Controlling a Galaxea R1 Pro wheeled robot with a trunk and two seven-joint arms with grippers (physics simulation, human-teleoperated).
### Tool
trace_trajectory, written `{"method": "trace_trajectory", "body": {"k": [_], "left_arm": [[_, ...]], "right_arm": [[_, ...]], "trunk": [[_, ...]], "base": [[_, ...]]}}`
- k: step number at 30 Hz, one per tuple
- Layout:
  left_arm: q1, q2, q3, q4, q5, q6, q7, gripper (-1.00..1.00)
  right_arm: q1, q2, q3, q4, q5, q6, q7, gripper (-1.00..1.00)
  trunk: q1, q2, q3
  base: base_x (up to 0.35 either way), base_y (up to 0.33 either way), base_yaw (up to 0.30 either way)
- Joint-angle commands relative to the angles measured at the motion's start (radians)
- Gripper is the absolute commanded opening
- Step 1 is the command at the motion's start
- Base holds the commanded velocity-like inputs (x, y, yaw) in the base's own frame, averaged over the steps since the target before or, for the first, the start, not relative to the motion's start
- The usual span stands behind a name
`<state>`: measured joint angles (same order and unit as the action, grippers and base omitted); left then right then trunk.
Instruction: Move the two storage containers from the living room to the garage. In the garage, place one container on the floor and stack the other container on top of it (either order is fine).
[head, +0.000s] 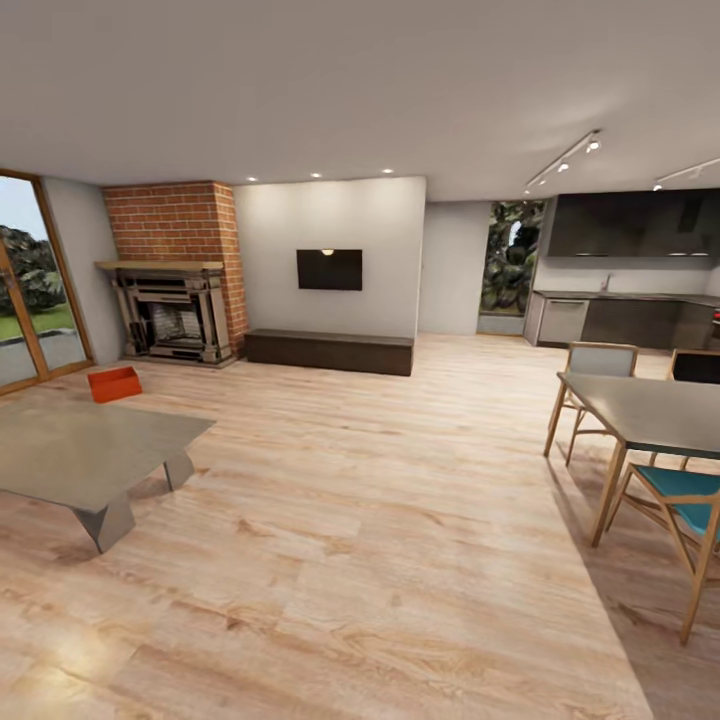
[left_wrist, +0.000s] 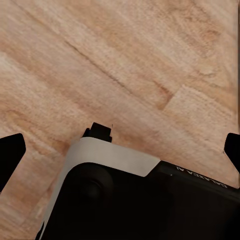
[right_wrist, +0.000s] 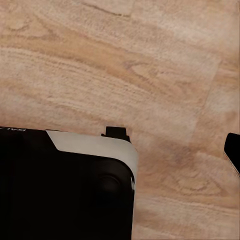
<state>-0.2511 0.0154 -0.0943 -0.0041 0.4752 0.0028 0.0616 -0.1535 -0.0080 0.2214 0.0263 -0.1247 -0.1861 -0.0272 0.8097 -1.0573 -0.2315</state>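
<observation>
One orange-red storage container (head: 114, 383) sits on the light wood floor of the living room at the far left, in front of the brick fireplace (head: 175, 285) and just behind the low grey table (head: 90, 455). The garage is out of view. My left gripper (left_wrist: 120, 150) hangs open over the wood planks above my own base, its dark fingertips (left_wrist: 11, 156) wide apart and nothing between them. My right gripper (right_wrist: 120, 150) hangs likewise, one fingertip (right_wrist: 233, 150) at the picture's edge, holding nothing. Both are far from the container.
A long low dark bench (head: 330, 351) stands under the wall TV (head: 329, 269). A dining table (head: 650, 410) with wooden chairs (head: 675, 510) is at the right, a dark kitchen (head: 630, 300) behind it. Glass doors (head: 30, 290) are at the left. Open wood floor lies ahead.
</observation>
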Motion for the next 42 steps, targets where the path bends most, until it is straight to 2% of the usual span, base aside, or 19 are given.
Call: {"method": "trace_trajectory", "body": {"k": [1,42], "left_arm": [[-0.001,0.000,-0.009,0.000,0.008,0.000,0.003,1.00],[-0.001,0.000,-0.008,0.000,0.007,0.000,0.003,1.00]], "right_arm": [[-0.001,0.000,0.009,0.003,-0.010,-0.006,-0.001,1.00],[-0.001,0.000,0.009,0.003,-0.010,-0.006,-0.001,1.00]], "trunk": [[0.001,-0.001,-0.001],[0.001,-0.001,-0.001]], "base": [[0.322,0.000,0.000],[0.322,0.000,0.000]]}}
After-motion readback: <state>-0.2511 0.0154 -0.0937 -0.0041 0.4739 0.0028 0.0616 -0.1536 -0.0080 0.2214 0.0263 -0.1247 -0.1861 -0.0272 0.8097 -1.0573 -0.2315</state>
